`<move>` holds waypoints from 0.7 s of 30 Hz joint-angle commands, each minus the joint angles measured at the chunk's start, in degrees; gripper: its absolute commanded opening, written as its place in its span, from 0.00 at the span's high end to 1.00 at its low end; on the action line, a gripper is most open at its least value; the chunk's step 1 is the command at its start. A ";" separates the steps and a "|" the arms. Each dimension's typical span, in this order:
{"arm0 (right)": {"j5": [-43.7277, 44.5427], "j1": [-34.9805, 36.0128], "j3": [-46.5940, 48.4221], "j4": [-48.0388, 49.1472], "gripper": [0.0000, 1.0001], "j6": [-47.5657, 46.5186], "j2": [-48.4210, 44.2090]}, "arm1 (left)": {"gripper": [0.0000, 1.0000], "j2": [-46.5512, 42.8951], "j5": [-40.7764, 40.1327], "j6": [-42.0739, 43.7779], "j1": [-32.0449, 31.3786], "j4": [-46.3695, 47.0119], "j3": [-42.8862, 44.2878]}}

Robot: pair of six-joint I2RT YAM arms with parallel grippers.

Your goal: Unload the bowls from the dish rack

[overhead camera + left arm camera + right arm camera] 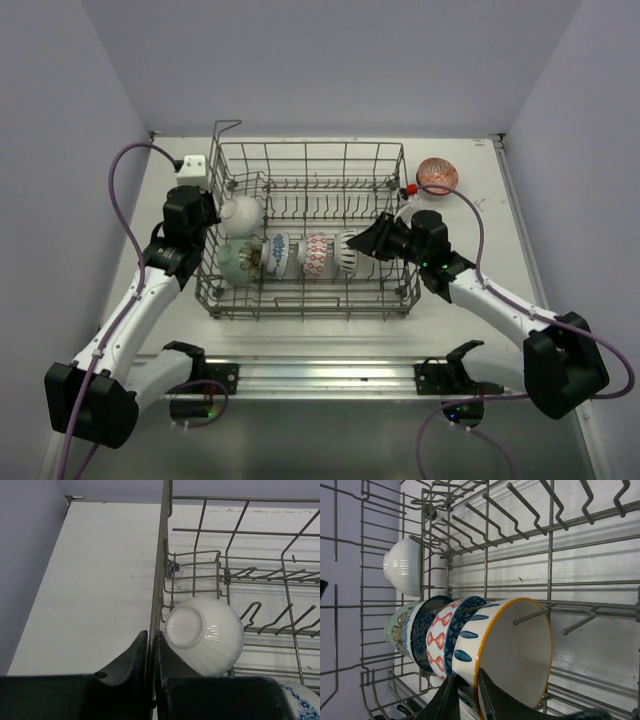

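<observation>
The grey wire dish rack stands mid-table. A plain white bowl lies at its left. A row stands on edge in front: a pale green bowl, a blue-patterned bowl, a red-patterned bowl and a white bowl with blue drops and an orange rim. My left gripper is shut on the rack's left rim wire, beside the white bowl. My right gripper is closing on the rim of the orange-rimmed bowl, one finger inside and one outside.
A red-brown patterned bowl sits upright on the table outside the rack's back right corner. A white box with a purple cable is mounted on my left gripper. Upright tines surround the bowls. Walls close in on three sides.
</observation>
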 commanded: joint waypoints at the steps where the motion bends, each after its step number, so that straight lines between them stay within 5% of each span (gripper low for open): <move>1: -12.57 2.18 -1.09 15.97 0.74 4.50 1.73 | 1.00 -0.45 1.82 -1.74 -1.25 1.29 -0.11; 10: -26.54 1.13 -6.37 43.74 0.78 12.41 9.63 | 1.00 -0.80 1.38 -1.30 -1.86 1.46 -0.29; 21: -31.65 -2.56 -6.90 65.61 1.00 24.88 16.76 | 1.00 -0.54 1.11 -1.13 -2.30 1.38 -0.20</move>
